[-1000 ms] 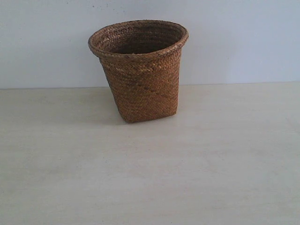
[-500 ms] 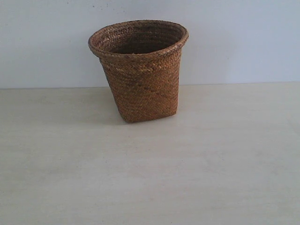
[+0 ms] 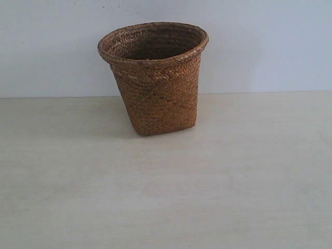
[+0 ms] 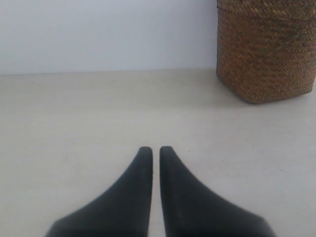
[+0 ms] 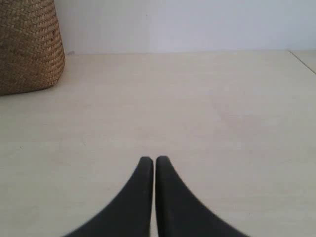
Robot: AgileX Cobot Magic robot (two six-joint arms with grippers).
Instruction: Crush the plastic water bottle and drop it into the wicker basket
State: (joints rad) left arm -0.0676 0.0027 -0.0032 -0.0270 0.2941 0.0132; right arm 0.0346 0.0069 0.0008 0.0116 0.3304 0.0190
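While left tool [image 4: 155,148] and right tool [image 5: 154,158] are closed empty, wicker basket [image 3: 155,88] stands apart.

one wicker basket [image 3: 155,88]; one table [image 3: 166,197]; two claws: left claw [image 4: 155,150], right claw [image 5: 150,160]

The exterior camera looks slightly down across the table [image 3: 218,197] at the wicker basket [image 3: 154,83], 12 o'clock at middling range, while both wrist cameras sit low behind the left gripper [image 4: 155,149] and right gripper [image 5: 151,159], facing the wall [image 3: 264,46], sharing that basket at 1 and 11 o'clock.
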